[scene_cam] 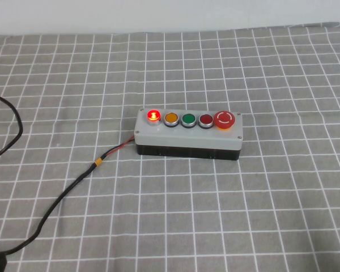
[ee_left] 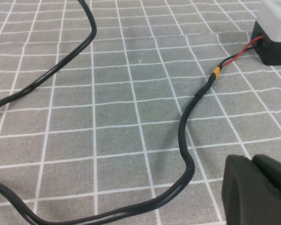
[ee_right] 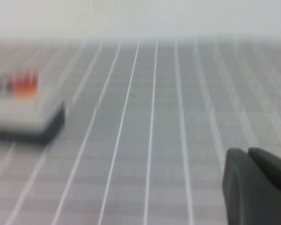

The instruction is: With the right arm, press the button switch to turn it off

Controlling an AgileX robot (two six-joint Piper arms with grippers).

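The button switch [scene_cam: 188,134] lies mid-table, with a light grey top and a black base. Its leftmost red button [scene_cam: 153,116] glows; the orange, green and dark red buttons and the large red mushroom [scene_cam: 225,119] follow to the right. A red-black wire [scene_cam: 116,150] leaves its left end. Only the left arm's tip shows in the high view. The left gripper [ee_left: 252,159] is shut and empty, low over the cloth, apart from the box corner [ee_left: 276,28]. The right gripper [ee_right: 248,152] is shut and empty, well away from the blurred switch [ee_right: 25,117].
A thick black cable [scene_cam: 51,207] runs from the wire across the left of the grey checked cloth [scene_cam: 272,215] and loops in the left wrist view [ee_left: 185,140]. A white wall borders the table's far edge.
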